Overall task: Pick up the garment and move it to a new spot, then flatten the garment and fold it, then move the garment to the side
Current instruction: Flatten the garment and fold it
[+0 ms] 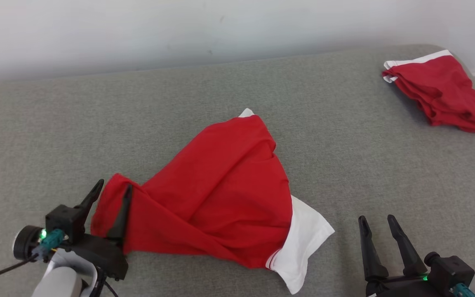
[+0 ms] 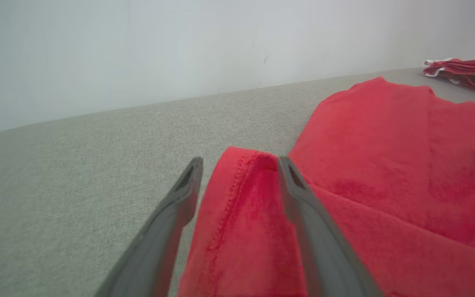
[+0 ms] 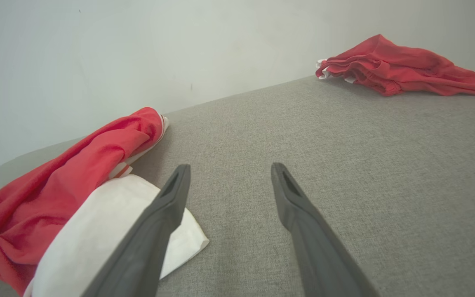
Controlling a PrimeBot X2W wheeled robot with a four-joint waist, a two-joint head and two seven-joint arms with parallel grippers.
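Left fingers [image 1: 122,212], released, straddle garment [image 1: 221,185]; right fingers [image 1: 403,243] released; grey surface [image 1: 97,115] meets white wall [image 1: 138,33].

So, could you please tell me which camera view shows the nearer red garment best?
The head view: the nearer red garment lies whole there, white sleeve included. The left wrist view gives its red corner between the left gripper's open fingers; the right wrist view catches the white sleeve and a red fold, edge-on.

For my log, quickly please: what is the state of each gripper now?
Left gripper: open, straddling a fold of the red garment, not closed on it.
Right gripper: open, holding nothing.
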